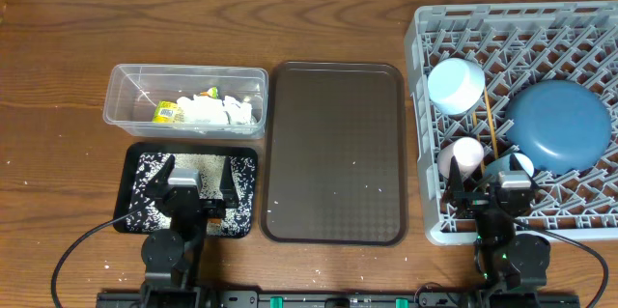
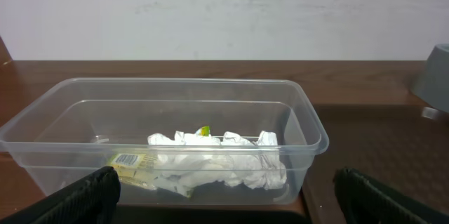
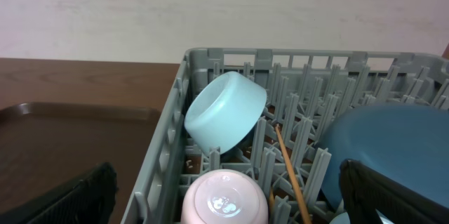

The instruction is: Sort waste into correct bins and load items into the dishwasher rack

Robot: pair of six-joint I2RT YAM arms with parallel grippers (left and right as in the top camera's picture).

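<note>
Brown tray (image 1: 335, 154): lies in the middle of the counter (image 1: 58, 76).
Clear tub (image 1: 124, 86): just left of the brown tray, by its far end. The yellow-green wrapper (image 1: 168, 112) and the white tissue (image 1: 208, 110) are inside.
Black tray (image 1: 191, 148): just left of the brown tray, by its near end. White rice grains (image 1: 150, 178) are spread on it.
Grey rack (image 1: 421, 105): right of the brown tray. It holds the light blue cup (image 1: 456, 84) on its side, the blue bowl (image 1: 560, 125), the white cup (image 1: 462, 156) bottom up, and the chopsticks (image 1: 492, 120).
Left fingers (image 2: 84, 199): spread wide, holding nothing, over the black tray.
Right fingers (image 3: 77, 199): spread wide, holding nothing, over the rack's near edge.
</note>
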